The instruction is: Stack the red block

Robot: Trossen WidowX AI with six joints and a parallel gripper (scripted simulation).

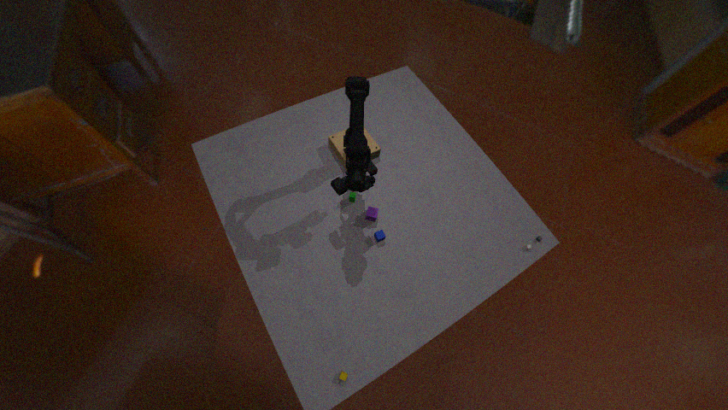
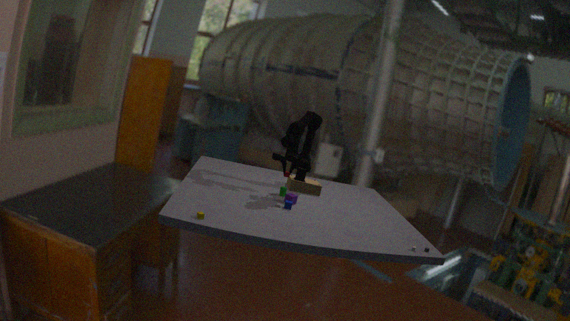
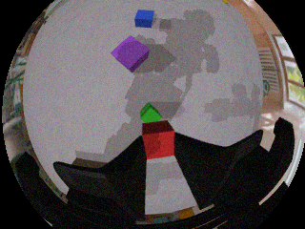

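Aloft, end effector (image 3: 160, 153) clamps red block (image 3: 158, 140) above green tower (image 3: 149, 114).

Arm base (image 1: 355, 145) sits on the worktop (image 1: 458, 265), toward its far side; the hand (image 2: 286, 172) hangs raised in front of the base, closed on the red block (image 3: 158, 140); green tower (image 1: 351, 196) stands just ahead of and below the hand; purple block (image 1: 372, 213) beyond the tower; blue block (image 1: 379, 235) further out; yellow block (image 1: 343, 376) well apart, near the worktop's front edge.
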